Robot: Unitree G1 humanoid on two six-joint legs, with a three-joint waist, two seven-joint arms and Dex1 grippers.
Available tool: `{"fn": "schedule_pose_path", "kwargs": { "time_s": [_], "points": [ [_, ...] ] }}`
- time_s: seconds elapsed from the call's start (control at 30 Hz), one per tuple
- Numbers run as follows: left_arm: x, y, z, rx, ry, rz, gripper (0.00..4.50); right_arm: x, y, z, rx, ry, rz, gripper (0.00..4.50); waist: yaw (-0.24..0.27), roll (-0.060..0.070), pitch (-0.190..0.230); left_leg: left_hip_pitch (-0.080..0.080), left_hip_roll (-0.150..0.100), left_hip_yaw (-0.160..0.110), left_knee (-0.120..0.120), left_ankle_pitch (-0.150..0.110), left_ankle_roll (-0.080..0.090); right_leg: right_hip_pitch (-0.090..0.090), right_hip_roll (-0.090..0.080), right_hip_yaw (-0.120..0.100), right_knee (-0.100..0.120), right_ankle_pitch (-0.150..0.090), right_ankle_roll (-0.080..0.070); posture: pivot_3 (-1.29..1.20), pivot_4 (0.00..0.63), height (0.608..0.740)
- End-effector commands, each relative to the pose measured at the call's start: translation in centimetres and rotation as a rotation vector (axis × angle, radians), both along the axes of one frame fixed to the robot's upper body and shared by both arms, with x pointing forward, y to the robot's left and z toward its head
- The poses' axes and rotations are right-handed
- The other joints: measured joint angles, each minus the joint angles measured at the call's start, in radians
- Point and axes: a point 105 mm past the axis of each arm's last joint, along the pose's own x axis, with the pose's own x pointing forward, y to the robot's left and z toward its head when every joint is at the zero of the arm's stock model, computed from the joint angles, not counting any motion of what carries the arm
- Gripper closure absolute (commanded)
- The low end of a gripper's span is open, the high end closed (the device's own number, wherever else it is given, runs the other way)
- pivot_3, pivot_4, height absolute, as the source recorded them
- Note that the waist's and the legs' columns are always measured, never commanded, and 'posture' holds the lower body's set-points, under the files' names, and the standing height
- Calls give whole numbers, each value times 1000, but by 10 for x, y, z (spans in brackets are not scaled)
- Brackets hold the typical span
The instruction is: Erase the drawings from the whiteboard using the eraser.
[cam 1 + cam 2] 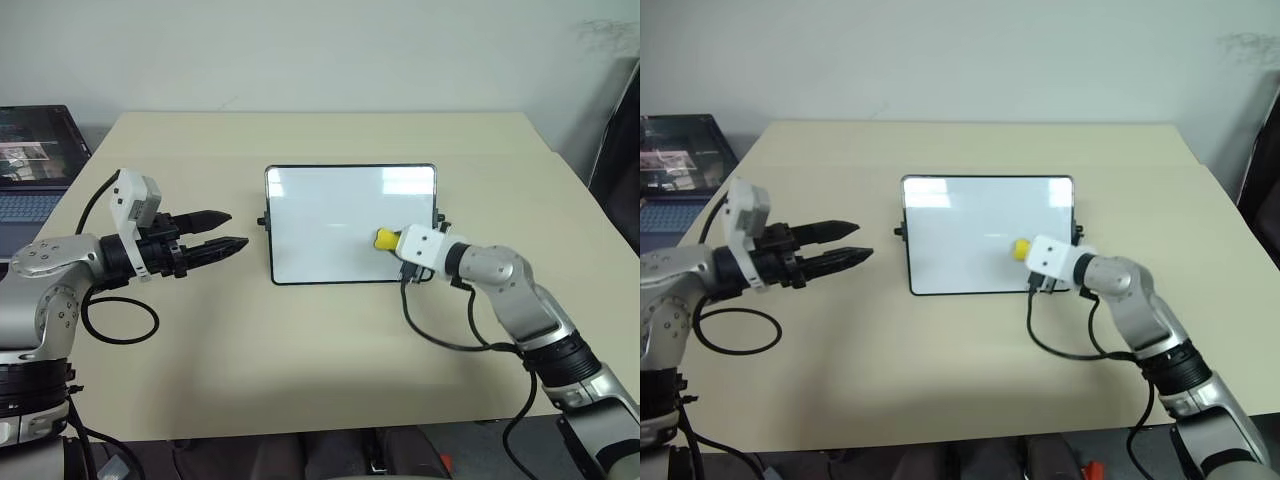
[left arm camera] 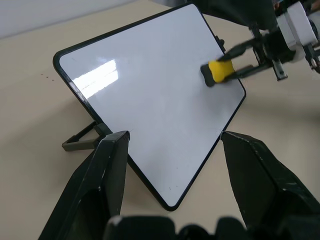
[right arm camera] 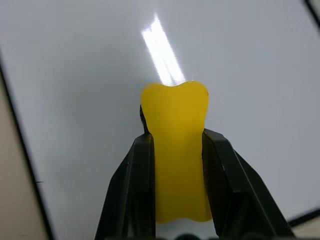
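The whiteboard [image 1: 330,215] stands tilted on a small stand at the table's centre, black-framed and glossy. Its surface reads as plain white with glare, and no drawings are in view. My right gripper [image 3: 176,137] is shut on the yellow eraser [image 1: 385,239], which presses against the board's lower right area; the eraser [image 3: 175,150] is squeezed between both black fingers. The left wrist view also catches the eraser [image 2: 219,71] on the whiteboard [image 2: 150,100]. My left gripper [image 1: 222,231] hovers open to the left of the board, apart from it, with nothing between its fingers [image 2: 112,165].
The beige table [image 1: 300,360] has an open laptop [image 1: 30,160] off its left edge. A black cable loop [image 1: 120,322] lies by my left arm, and another cable [image 1: 440,335] hangs under my right wrist. A dark object [image 1: 620,150] stands at the far right.
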Motion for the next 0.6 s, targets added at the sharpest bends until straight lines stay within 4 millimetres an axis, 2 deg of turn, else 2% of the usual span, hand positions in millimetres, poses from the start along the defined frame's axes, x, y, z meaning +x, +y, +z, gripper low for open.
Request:
{"fn": "schedule_pose_path", "kwargs": {
  "time_s": [0.03,0.17,0.23,0.33,0.37,0.43,0.53,0.6],
  "points": [
    [-2,-7,14,9,-50,-30,1357,11,-19,19,21,-75,-78,3540,0,0,0,0,0,0,0,0,0,0,0,0,0,0,0,0,150,740],
    [-1,-9,14,7,-49,-34,1357,13,-19,26,57,-88,-84,3540,0,0,0,0,0,0,0,0,0,0,0,0,0,0,0,0,150,740],
    [-1,-11,14,10,-45,-41,1357,8,-14,36,150,-80,-52,3540,0,0,0,0,0,0,0,0,0,0,0,0,0,0,0,0,150,740],
    [-2,-12,13,15,-40,-50,1357,-7,-7,72,426,-61,17,3540,0,0,0,0,0,-1,-1,0,0,0,0,0,0,0,0,0,150,740],
    [-2,-11,14,16,-41,-46,1357,-11,-13,88,538,-62,15,3540,1,1,1,-1,0,-1,-1,0,0,0,0,0,0,0,0,0,150,740],
    [-1,-9,15,15,-44,-38,1357,-15,-31,106,668,-68,-33,3540,1,1,1,-2,1,-2,-1,0,0,-1,0,0,0,1,-2,0,150,740],
    [-1,-7,16,13,-45,-32,1357,-12,-82,101,710,-70,-248,3540,4,1,1,-2,1,-2,-2,-1,-1,-1,-3,-1,-1,1,-3,0,150,740],
    [-2,-8,16,12,-43,-34,1357,-15,-109,98,827,-58,-337,3540,9,0,0,-2,0,-1,-2,-1,-1,0,-6,-3,-2,0,-3,0,150,740]
  ]
}}
